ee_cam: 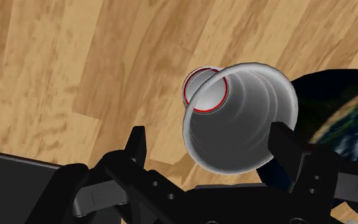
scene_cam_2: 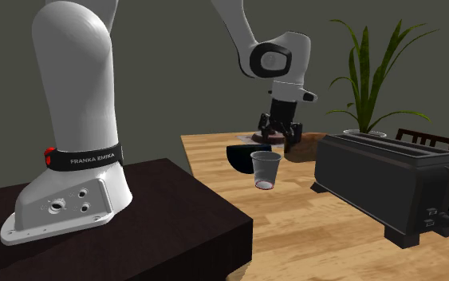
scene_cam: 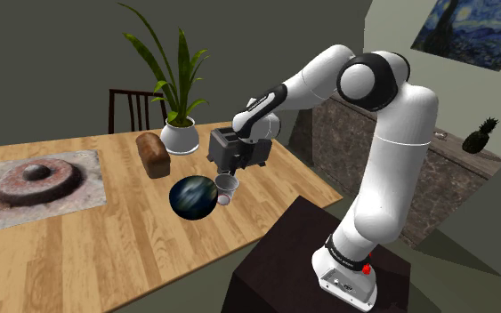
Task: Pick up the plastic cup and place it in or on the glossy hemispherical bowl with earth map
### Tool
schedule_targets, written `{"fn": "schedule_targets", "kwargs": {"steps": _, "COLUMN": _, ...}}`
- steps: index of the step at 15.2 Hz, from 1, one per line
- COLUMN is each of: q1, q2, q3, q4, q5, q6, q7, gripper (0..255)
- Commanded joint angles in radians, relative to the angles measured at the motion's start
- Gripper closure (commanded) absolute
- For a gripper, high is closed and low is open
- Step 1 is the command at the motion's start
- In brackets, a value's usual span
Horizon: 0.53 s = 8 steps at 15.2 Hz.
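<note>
My gripper (ee_cam: 208, 130) hangs wide open, empty, over the grey cup (ee_cam: 241, 121) standing upright, mouth up, long axis vertical.

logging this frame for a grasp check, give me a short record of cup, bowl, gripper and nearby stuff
cup: grey, upright on the wooden table, beside the bowl
bowl: glossy, earth-map print, on the table
gripper: open, above the cup, not clasping it
nearby: black toaster, bread loaf, potted plant

The white rounded-link arm (scene_cam: 398, 151) has dark joints (scene_cam: 392, 60), a black band (scene_cam_2: 83, 157) lettered FRANKA EMIKA, a screw-holed base flange (scene_cam_2: 55, 211) and an all-black two-finger gripper (ee_cam: 208, 137).
</note>
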Motion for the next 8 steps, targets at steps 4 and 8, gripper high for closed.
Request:
{"fn": "schedule_targets", "kwargs": {"steps": 4, "q1": -0.03, "q2": 0.135, "q3": 0.039, "q4": 0.071, "q5": 0.079, "q6": 0.05, "q7": -0.064, "gripper": 0}}
{"fn": "schedule_targets", "kwargs": {"steps": 8, "q1": -0.037, "q2": 0.182, "q3": 0.059, "q4": 0.079, "q5": 0.107, "q6": 0.089, "q7": -0.084, "gripper": 0}}
